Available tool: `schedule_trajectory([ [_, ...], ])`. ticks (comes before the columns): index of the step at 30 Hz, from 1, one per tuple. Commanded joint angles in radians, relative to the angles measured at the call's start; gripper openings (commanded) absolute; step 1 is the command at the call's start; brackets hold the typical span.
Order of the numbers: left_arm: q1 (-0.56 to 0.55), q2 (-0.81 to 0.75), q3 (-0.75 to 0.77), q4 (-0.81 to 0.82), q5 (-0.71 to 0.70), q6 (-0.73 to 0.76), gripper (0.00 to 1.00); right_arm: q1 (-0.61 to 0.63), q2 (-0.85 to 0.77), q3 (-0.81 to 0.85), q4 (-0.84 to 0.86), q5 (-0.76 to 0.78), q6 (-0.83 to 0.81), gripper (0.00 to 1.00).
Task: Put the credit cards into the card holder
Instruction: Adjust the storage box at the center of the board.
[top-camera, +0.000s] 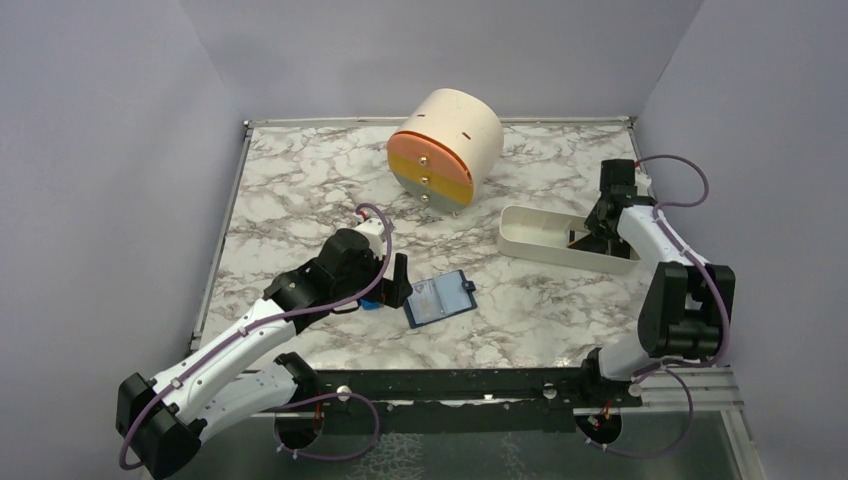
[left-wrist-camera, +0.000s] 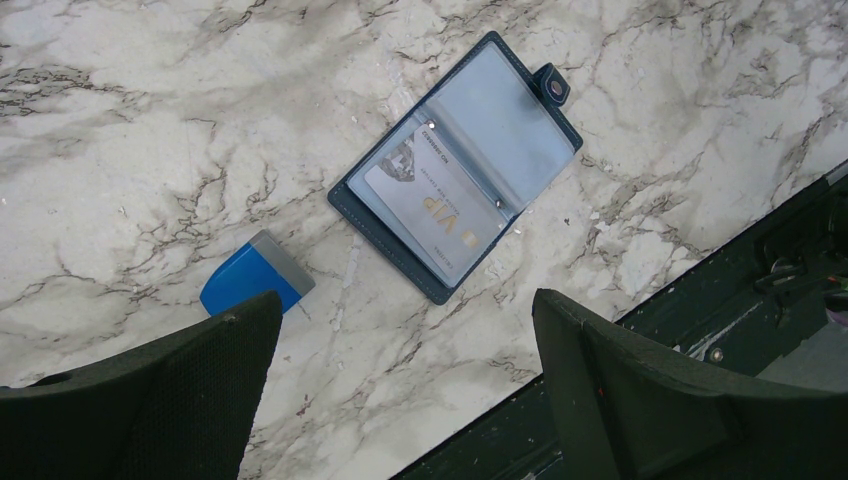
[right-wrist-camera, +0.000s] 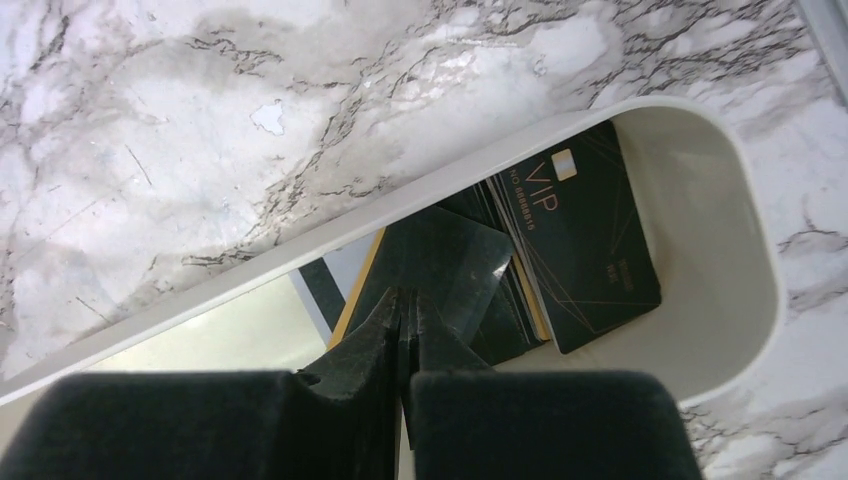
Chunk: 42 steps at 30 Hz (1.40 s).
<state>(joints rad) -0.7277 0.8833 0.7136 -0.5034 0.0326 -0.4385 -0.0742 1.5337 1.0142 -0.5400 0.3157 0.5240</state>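
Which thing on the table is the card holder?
Look near the front middle of the marble table. The card holder lies open there, dark navy with a snap tab and a pale card inside. The blue block beside it is smaller and bright blue.

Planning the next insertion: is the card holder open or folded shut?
Open. The card holder lies spread flat, both halves facing up, snap tab undone, a pale card inside.

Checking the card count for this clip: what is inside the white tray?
A black VIP card lies on a loose pile of cards in the white tray. The shut right claw covers part of the pile, so their number cannot be told.
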Motion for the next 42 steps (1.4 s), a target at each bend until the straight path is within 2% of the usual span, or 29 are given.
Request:
schedule_trajectory([
  [1,0.003,0.0,0.029,0.002,0.0,0.001,0.99,-0.006,-0.053,0.036,-0.038,0.06,-0.034,0.01],
  [3,0.003,0.001,0.029,0.002,0.0,0.001,0.99,-0.006,-0.058,0.031,-0.038,0.062,-0.029,0.01],
  [6,0.005,-0.002,0.027,0.003,0.001,0.0,0.99,-0.006,-0.038,0.03,-0.047,0.011,0.006,0.2],
  [9,0.005,-0.004,0.027,0.002,0.003,-0.001,0.99,0.001,-0.023,0.009,0.031,-0.106,-0.028,0.25],
  [11,0.005,-0.007,0.026,0.002,0.003,-0.002,0.99,0.016,-0.014,-0.021,0.125,-0.281,-0.114,0.25],
  [12,0.005,-0.007,0.025,0.002,0.004,-0.004,0.99,0.026,-0.002,-0.025,0.154,-0.309,-0.134,0.25],
  [16,0.005,-0.009,0.024,0.003,0.002,-0.008,0.99,0.052,0.085,0.025,0.139,-0.288,-0.146,0.24],
  [19,0.004,-0.005,0.023,0.003,0.0,-0.009,0.98,0.055,0.131,0.045,0.196,-0.385,-0.219,0.24],
  [23,0.005,-0.006,0.024,0.016,0.015,-0.016,0.95,0.119,0.142,0.072,0.241,-0.472,-0.36,0.24],
  [30,0.005,-0.008,0.024,0.052,-0.016,-0.061,0.88,0.191,0.208,0.152,0.165,-0.596,-0.536,0.23],
  [34,0.005,0.019,0.035,0.075,-0.041,-0.074,0.87,0.248,0.189,0.122,0.141,-0.679,-0.53,0.23],
  [38,0.005,0.046,0.039,0.084,-0.077,-0.07,0.86,0.348,0.179,0.112,0.041,-0.658,-0.489,0.22],
  [42,0.005,0.042,0.045,0.07,-0.081,-0.065,0.85,0.404,0.101,0.019,-0.01,-0.643,-0.388,0.21],
])
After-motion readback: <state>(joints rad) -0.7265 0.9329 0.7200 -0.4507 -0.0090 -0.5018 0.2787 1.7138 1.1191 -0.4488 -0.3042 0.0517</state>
